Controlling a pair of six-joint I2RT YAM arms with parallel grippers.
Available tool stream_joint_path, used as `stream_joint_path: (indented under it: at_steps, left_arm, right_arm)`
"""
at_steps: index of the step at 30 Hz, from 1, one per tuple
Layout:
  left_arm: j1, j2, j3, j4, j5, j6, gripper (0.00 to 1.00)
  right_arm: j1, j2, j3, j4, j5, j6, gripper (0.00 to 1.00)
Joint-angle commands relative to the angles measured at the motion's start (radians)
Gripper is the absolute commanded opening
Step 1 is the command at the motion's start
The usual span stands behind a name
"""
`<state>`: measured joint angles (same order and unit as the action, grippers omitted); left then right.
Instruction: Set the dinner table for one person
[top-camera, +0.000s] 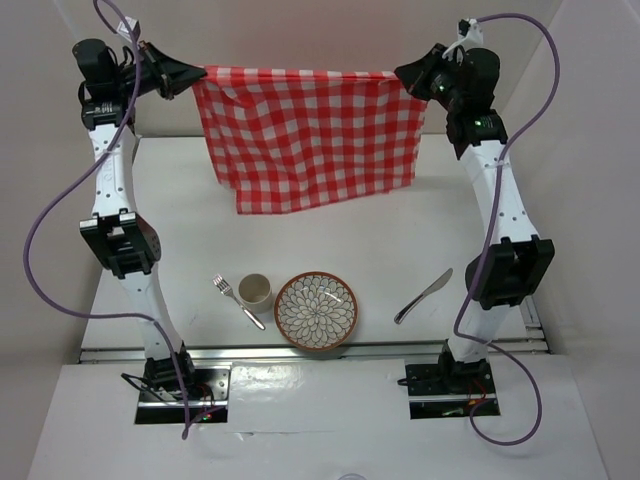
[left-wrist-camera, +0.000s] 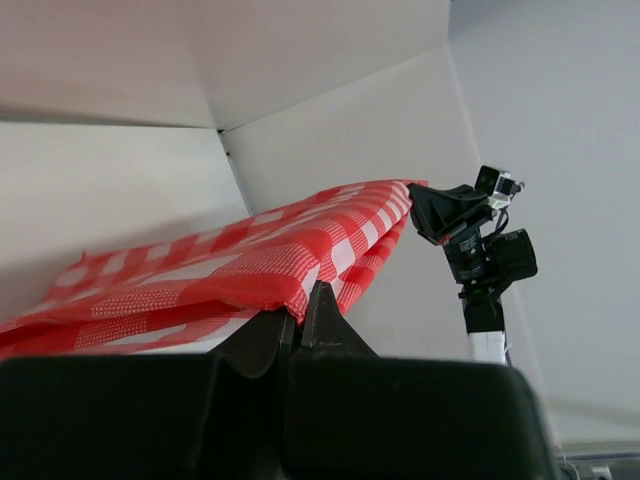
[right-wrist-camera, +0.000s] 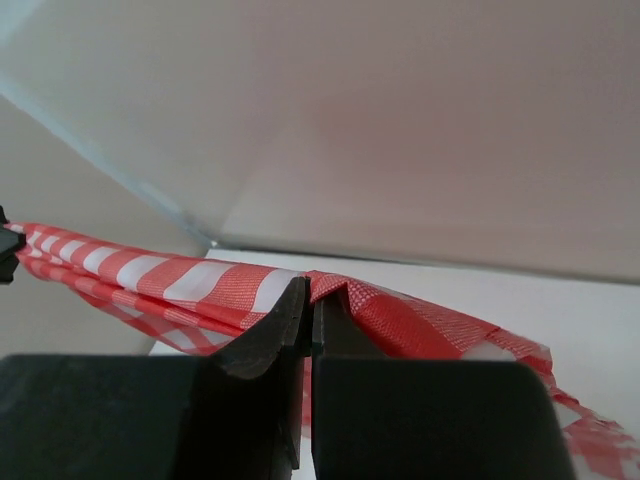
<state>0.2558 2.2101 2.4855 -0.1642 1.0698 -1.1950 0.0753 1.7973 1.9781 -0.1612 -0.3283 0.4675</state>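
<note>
Both arms stretch up and forward; left gripper (top-camera: 192, 76) and right gripper (top-camera: 405, 76) point toward each other, jaws pinched closed.

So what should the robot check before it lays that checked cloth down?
1. Grip of the left gripper on a corner of the cloth: ok.
2. Grip of the right gripper on the other top corner: ok.
3. Top edge stretched fairly level between them: ok.
4. Cloth fully unfolded: cannot tell; its lower edge hangs uneven.
5. The plate, cup, fork and knife lie near the front of the dinner table, apart from the cloth: ok.
6. Table spot hidden behind the hanging cloth is free: cannot tell.
</note>
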Motion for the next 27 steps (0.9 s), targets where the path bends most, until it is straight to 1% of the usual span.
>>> stream_joint_path:
  at_steps: [1, 2, 4, 6, 7, 9, 10, 11, 12, 13, 14, 15, 16, 17, 18, 19, 20, 21, 22, 23, 24, 25, 27]
  left_arm:
    - [0.046, -0.010, 0.072, 0.255, 0.004, -0.133, 0.00]
    - [0.059, -0.010, 0.072, 0.264, 0.004, -0.133, 0.00]
    - [0.071, -0.058, 0.040, 0.264, 0.013, -0.133, 0.00]
    - [0.080, -0.096, -0.034, 0.275, 0.013, -0.112, 0.00]
    - [0.080, -0.114, -0.057, 0.250, 0.027, -0.094, 0.00]
    - [0.089, -0.179, -0.118, 0.197, 0.039, -0.040, 0.00]
    - [0.089, -0.240, -0.217, 0.136, 0.050, 0.036, 0.00]
    - [0.089, -0.240, -0.282, 0.109, 0.059, 0.075, 0.00]
    - [0.089, -0.312, -0.356, 0.088, 0.059, 0.115, 0.00]
    - [0.089, -0.346, -0.499, 0.059, 0.059, 0.209, 0.00]
    - [0.089, -0.375, -0.569, -0.022, 0.059, 0.263, 0.00]
    - [0.089, -0.401, -0.632, -0.062, 0.050, 0.311, 0.00]
    - [0.089, -0.443, -0.752, -0.107, 0.026, 0.410, 0.00]
    - [0.080, -0.461, -0.811, -0.188, 0.006, 0.457, 0.00]
    - [0.080, -0.475, -0.867, -0.217, -0.016, 0.500, 0.00]
    - [0.062, -0.475, -0.952, -0.263, -0.045, 0.596, 0.06]
    - [0.045, -0.475, -0.977, -0.326, -0.151, 0.648, 0.19]
    - [0.007, -0.452, -0.999, -0.387, -0.203, 0.688, 0.52]
    - [-0.006, -0.428, -1.019, -0.479, -0.232, 0.721, 0.64]
    - [-0.006, -0.403, -1.065, -0.507, -0.266, 0.742, 0.69]
    - [-0.015, -0.362, -1.080, -0.529, -0.280, 0.742, 0.74]
    - [-0.015, -0.362, -1.106, -0.538, -0.304, 0.742, 0.77]
    - [-0.015, -0.362, -1.116, -0.518, -0.330, 0.733, 0.79]
  right_arm:
    - [-0.049, -0.038, 0.064, 0.173, 0.118, -0.030, 0.00]
    - [-0.049, -0.064, 0.048, 0.184, 0.118, -0.030, 0.00]
    - [-0.049, -0.107, -0.043, 0.207, 0.130, -0.040, 0.00]
    - [-0.058, -0.192, -0.132, 0.258, 0.130, -0.040, 0.00]
    - [-0.058, -0.219, -0.215, 0.267, 0.130, -0.040, 0.00]
    - [-0.058, -0.292, -0.283, 0.235, 0.130, -0.040, 0.00]
    - [-0.058, -0.350, -0.377, 0.214, 0.130, -0.040, 0.00]
    - [-0.058, -0.384, -0.433, 0.204, 0.121, -0.027, 0.00]
    - [-0.058, -0.421, -0.497, 0.204, 0.121, -0.018, 0.00]
    - [-0.058, -0.459, -0.636, 0.204, 0.097, -0.009, 0.00]
    - [-0.058, -0.522, -0.700, 0.187, 0.083, -0.009, 0.00]
    - [-0.058, -0.550, -0.755, 0.169, 0.066, 0.003, 0.00]
    - [-0.058, -0.568, -0.865, 0.151, 0.025, 0.003, 0.00]
    - [-0.058, -0.602, -0.919, 0.109, 0.025, 0.003, 0.09]
    - [-0.058, -0.616, -0.974, 0.086, 0.015, 0.003, 0.22]
    - [-0.058, -0.616, -1.030, 0.071, -0.014, 0.014, 0.39]
    - [-0.058, -0.630, -1.127, 0.019, -0.014, 0.014, 0.59]
    - [-0.058, -0.648, -1.168, -0.010, 0.006, 0.023, 0.64]
    - [-0.058, -0.659, -1.202, -0.044, 0.023, 0.042, 0.70]
    - [-0.058, -0.670, -1.244, -0.081, 0.064, 0.086, 0.74]
    - [-0.058, -0.694, -1.254, -0.139, 0.075, 0.098, 0.80]
    - [-0.058, -0.711, -1.254, -0.158, 0.092, 0.121, 0.80]
    - [-0.058, -0.734, -1.254, -0.182, 0.115, 0.131, 0.86]
